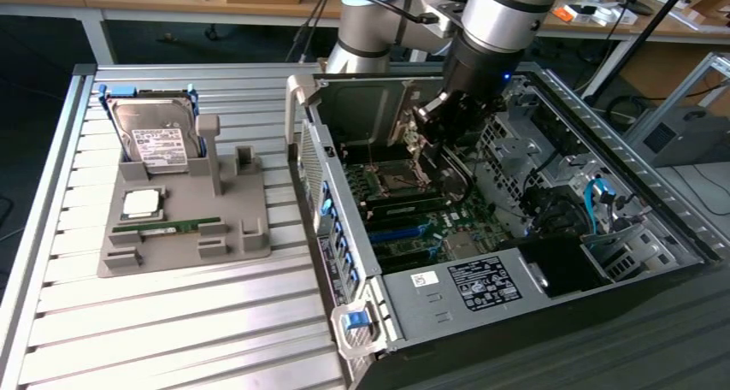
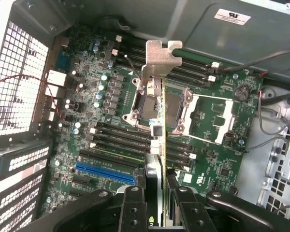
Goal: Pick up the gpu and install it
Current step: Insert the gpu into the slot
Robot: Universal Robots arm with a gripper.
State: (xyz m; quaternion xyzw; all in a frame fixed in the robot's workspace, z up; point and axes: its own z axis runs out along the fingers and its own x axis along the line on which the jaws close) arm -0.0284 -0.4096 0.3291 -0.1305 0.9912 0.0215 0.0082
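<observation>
The gpu (image 2: 158, 121) shows edge-on in the wrist view as a thin card, its silver end bracket (image 2: 159, 57) pointing away from the camera. My gripper (image 2: 155, 195) is shut on the card, one black finger on each face. The card hangs above the motherboard (image 2: 217, 145), over the CPU socket (image 2: 181, 108) and apart from the slots. In the exterior view my gripper (image 1: 443, 127) reaches down into the open computer case (image 1: 456, 287) with the gpu (image 1: 415, 140) below it.
A blue expansion slot (image 2: 104, 173) and black slots lie beside the card on the board. On the slatted table to the exterior view's left stands a grey fixture (image 1: 183, 227) with a hard drive (image 1: 157, 138), a CPU (image 1: 142, 203) and a RAM stick (image 1: 169, 227). Cables (image 1: 599, 203) crowd the case's far side.
</observation>
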